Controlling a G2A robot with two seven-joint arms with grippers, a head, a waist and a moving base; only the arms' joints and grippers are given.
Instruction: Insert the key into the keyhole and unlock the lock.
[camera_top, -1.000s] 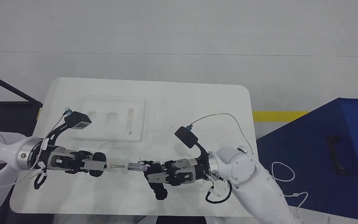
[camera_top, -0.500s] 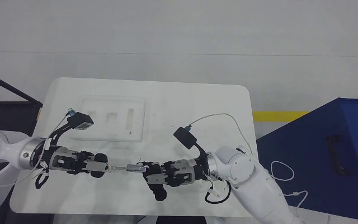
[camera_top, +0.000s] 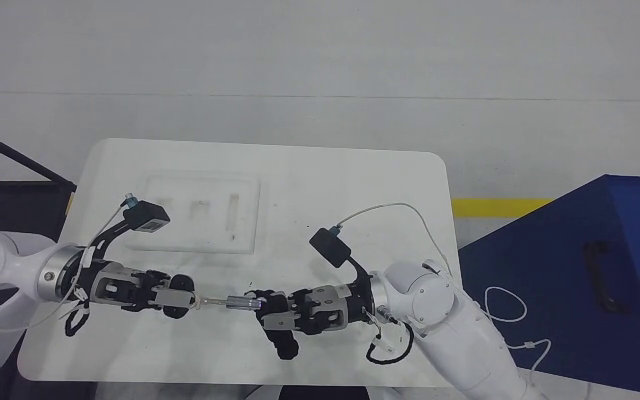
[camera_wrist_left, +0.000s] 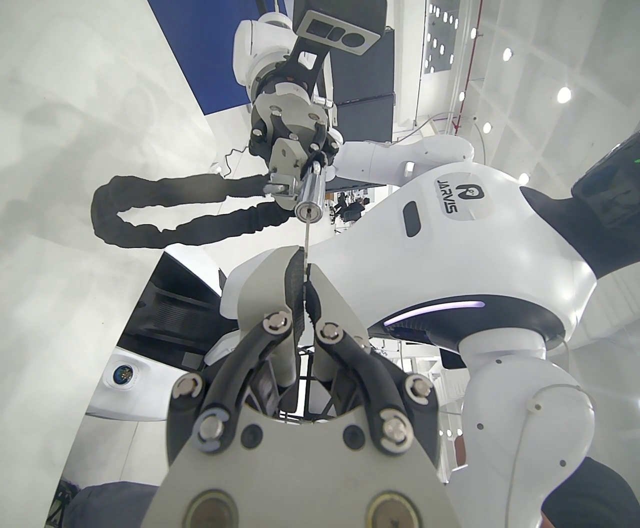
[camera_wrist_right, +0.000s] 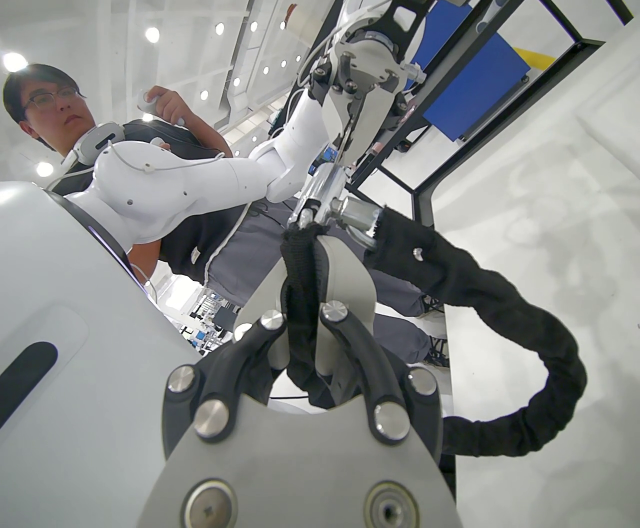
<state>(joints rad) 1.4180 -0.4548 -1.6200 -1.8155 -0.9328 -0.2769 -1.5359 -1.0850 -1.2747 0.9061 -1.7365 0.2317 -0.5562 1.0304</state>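
Now | L hand (camera_wrist_left: 305, 272) pinched on key (camera_wrist_left: 306, 235), tip at keyhole (camera_wrist_left: 307, 214) | R hand (camera_wrist_right: 304, 242) clamped on lock (camera_wrist_right: 324, 192)

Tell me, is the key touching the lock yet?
Touching. In the left wrist view the key in the left claw runs straight into the keyhole of the lock, no gap.

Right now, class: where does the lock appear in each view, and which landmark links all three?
Top view: lock between left gripper and right gripper.
Left wrist view: lock straight ahead of the gripper, key reaching its keyhole.
Right wrist view: lock just beyond the gripper's fingertips.
Shared landmark: black cable loop hanging from the lock.
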